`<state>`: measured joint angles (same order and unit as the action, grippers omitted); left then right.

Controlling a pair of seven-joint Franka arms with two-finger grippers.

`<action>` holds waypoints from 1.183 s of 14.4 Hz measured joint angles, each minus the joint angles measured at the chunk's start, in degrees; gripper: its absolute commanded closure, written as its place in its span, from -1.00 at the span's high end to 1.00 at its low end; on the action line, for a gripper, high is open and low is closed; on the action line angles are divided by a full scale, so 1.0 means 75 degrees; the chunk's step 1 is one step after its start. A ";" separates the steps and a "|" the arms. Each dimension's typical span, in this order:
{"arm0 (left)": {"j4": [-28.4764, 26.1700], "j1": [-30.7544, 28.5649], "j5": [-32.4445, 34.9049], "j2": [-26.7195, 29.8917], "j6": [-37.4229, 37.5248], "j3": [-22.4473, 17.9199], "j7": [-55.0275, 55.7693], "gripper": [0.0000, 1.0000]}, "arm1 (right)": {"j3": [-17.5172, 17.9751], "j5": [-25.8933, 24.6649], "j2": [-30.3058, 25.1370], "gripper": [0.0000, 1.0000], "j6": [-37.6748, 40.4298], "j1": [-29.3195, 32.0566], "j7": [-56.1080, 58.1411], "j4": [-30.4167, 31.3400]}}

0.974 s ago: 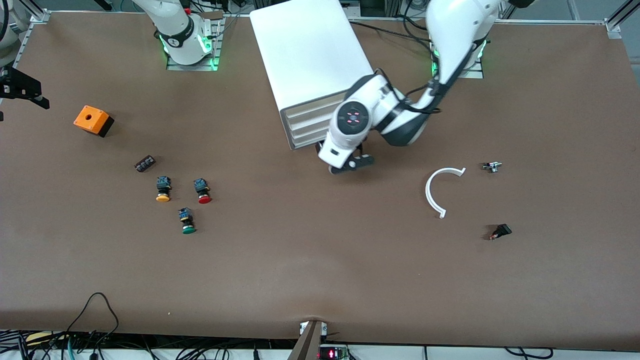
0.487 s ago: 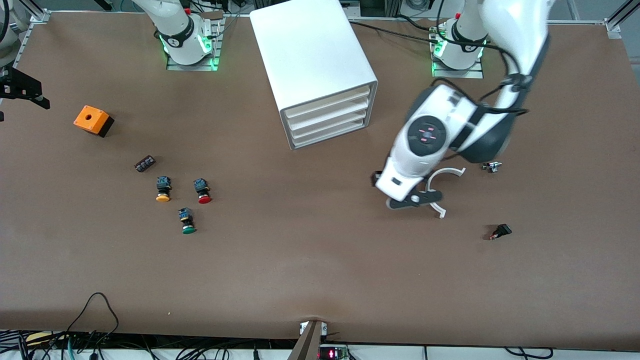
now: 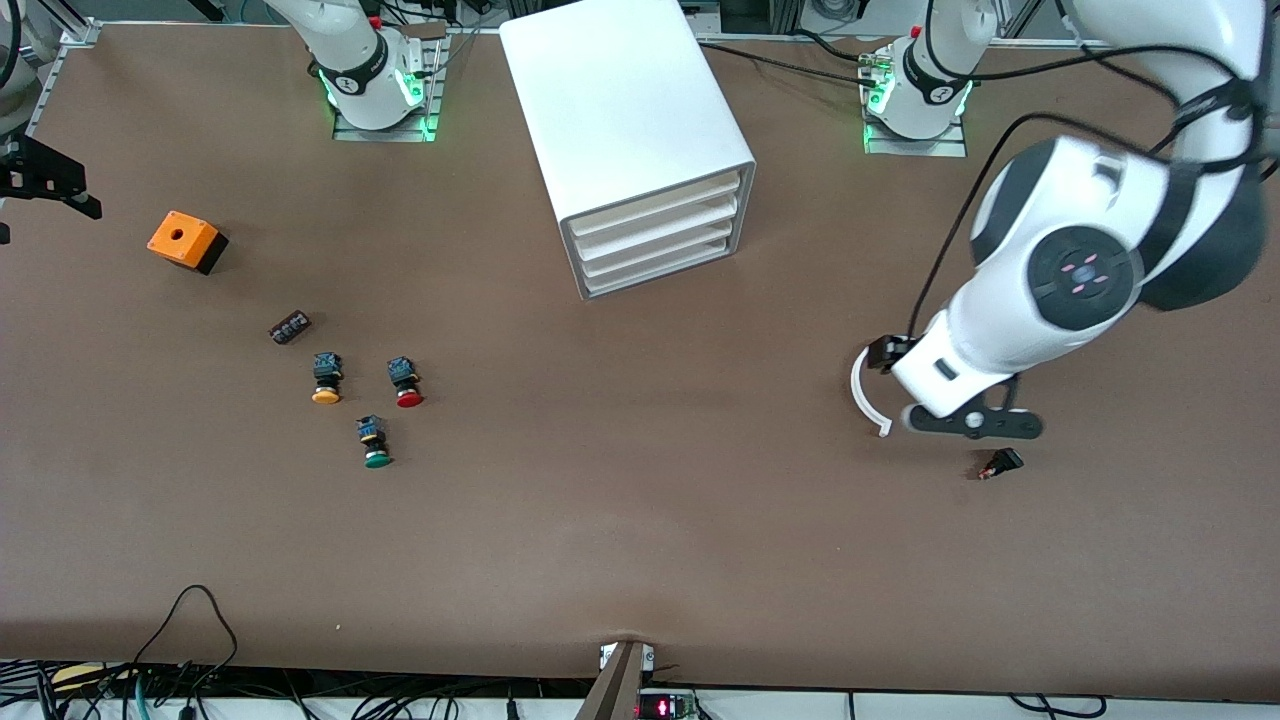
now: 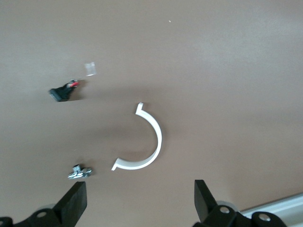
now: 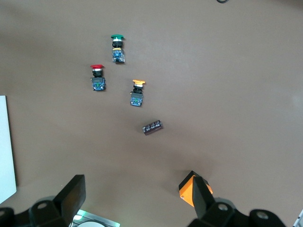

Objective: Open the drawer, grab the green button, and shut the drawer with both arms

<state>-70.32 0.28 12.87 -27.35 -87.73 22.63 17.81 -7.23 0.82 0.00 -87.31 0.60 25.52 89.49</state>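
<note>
The white cabinet (image 3: 625,100) stands between the two arm bases, and the drawer fronts (image 3: 660,245), four alike, are all pushed in. The green button (image 3: 377,445) (image 5: 117,47) lies on its side on the table toward the right arm's end, nearer the front camera than the red and yellow ones. My left gripper (image 4: 139,196) hangs open and empty over the table beside a white curved strip (image 4: 150,142). Open too, my right gripper (image 5: 137,191) is high over the area by the orange box, holding nothing.
The red button (image 3: 407,385) and yellow button (image 3: 326,380) lie beside the green one. An orange box (image 3: 185,240) and a small dark block (image 3: 290,327) sit farther back. The white curved strip (image 3: 862,385), a black switch (image 3: 1002,463) and a small metal part (image 4: 79,171) lie at the left arm's end.
My left arm has swung away from the front of the cabinet's drawers toward its own end of the table, and now hangs over the white curved strip. The right arm has stayed put.
</note>
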 measured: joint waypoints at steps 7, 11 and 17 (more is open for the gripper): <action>-0.0175 -0.0519 -0.0240 0.1170 0.0236 -0.0313 -0.1074 1.00 | 0.0069 0.0000 0.0001 1.00 0.0000 -0.0002 0.0005 0.0000; -0.2043 0.0138 -0.1762 0.2477 -0.0993 -0.2366 -0.2096 1.00 | 0.0139 0.0000 0.0001 1.00 0.0000 -0.0002 0.0005 0.0000; -0.3300 0.0592 -0.1827 0.3595 -0.1135 -0.2988 -0.2347 1.00 | 0.0140 0.0000 0.0001 1.00 0.0000 -0.0002 0.0005 0.0000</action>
<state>-95.07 4.72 -0.83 -0.38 -96.25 0.22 0.20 -6.17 0.82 0.01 -87.30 0.59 25.55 89.49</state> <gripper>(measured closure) 0.000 0.000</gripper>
